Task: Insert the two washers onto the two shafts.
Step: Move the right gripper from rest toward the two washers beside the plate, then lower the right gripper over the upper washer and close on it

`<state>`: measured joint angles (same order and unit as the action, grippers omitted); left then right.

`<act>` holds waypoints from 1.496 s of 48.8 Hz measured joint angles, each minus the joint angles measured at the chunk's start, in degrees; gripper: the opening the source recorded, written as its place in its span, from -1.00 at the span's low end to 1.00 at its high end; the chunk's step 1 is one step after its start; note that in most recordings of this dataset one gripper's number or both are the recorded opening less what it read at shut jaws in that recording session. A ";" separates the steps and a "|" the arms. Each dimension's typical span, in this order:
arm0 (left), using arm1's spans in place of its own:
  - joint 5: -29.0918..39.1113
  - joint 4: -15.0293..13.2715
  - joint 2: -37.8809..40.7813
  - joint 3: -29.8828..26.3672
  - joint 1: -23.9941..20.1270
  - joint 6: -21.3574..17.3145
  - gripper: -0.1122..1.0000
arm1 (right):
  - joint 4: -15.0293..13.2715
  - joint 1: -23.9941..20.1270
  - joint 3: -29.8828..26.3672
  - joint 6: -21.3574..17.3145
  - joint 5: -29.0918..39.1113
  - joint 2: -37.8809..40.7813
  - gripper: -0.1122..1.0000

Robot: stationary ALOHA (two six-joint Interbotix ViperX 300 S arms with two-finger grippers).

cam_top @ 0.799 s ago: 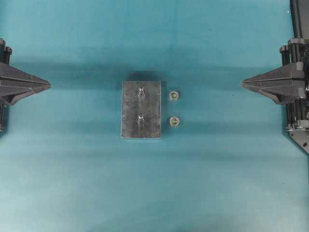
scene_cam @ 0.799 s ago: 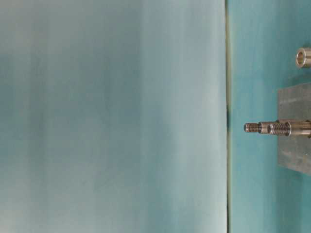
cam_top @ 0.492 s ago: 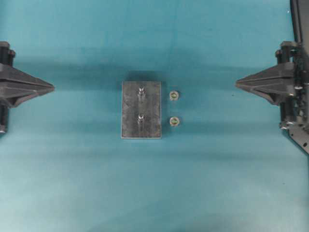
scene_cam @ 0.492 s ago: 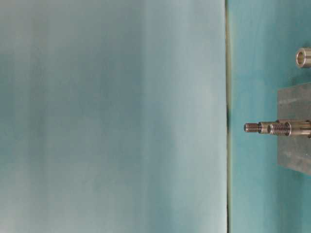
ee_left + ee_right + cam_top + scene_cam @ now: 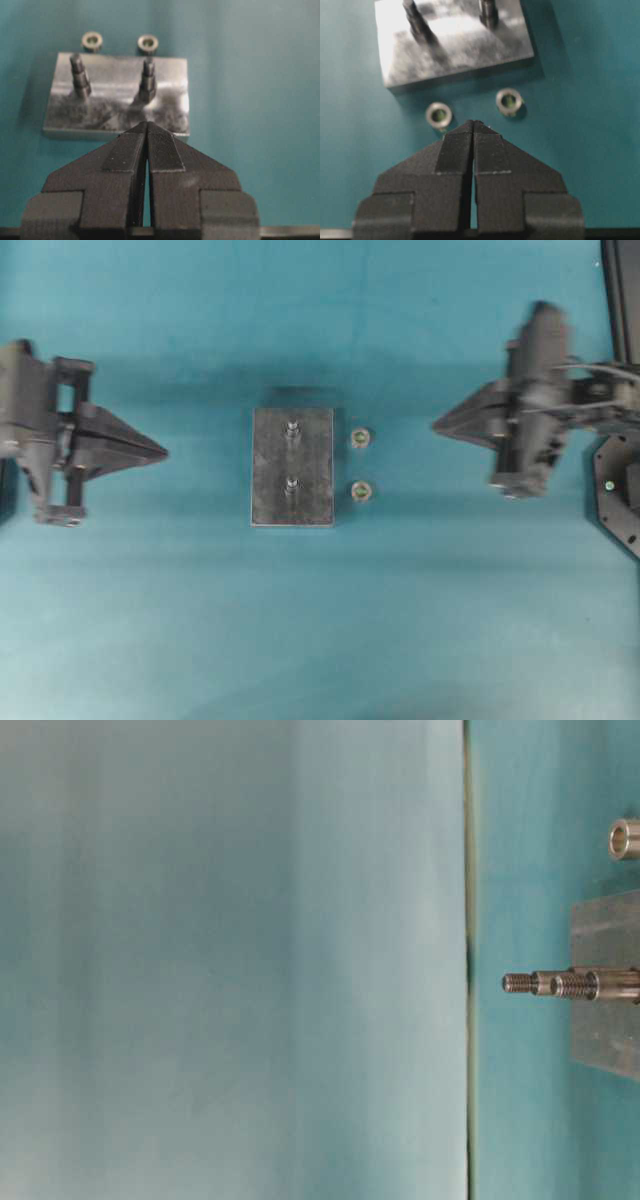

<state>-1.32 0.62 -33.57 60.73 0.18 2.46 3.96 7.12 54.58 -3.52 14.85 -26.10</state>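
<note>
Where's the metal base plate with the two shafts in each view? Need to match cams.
Overhead: metal base plate at centre, two washers on its right.
Table-level: plate edge-on at the picture's right edge, shafts pointing picture-left.
Left wrist: plate upper middle, washers behind.
Right wrist: plate at top, washers in front.
Shared landmark: the two shafts.
</note>
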 measured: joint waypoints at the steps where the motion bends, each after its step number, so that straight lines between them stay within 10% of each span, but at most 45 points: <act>1: 0.26 0.00 0.62 -0.35 0.00 0.00 -0.80 | 0.00 0.09 -0.35 0.00 0.18 0.97 -0.78; 26: 2.81 0.18 5.54 -2.46 0.88 -0.53 -0.80 | -2.20 1.32 -11.16 0.18 1.93 25.66 -0.71; 42: 2.81 0.18 5.63 -2.46 0.97 -0.53 -0.80 | -3.16 1.32 -14.68 0.26 2.20 29.79 0.78; 73: 2.81 0.18 5.71 -2.46 1.05 -0.53 -0.80 | -4.31 2.90 -17.49 0.26 3.60 34.63 0.60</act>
<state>1.49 0.79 -27.86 58.27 1.23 1.93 -0.35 10.02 37.09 -3.25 18.46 8.53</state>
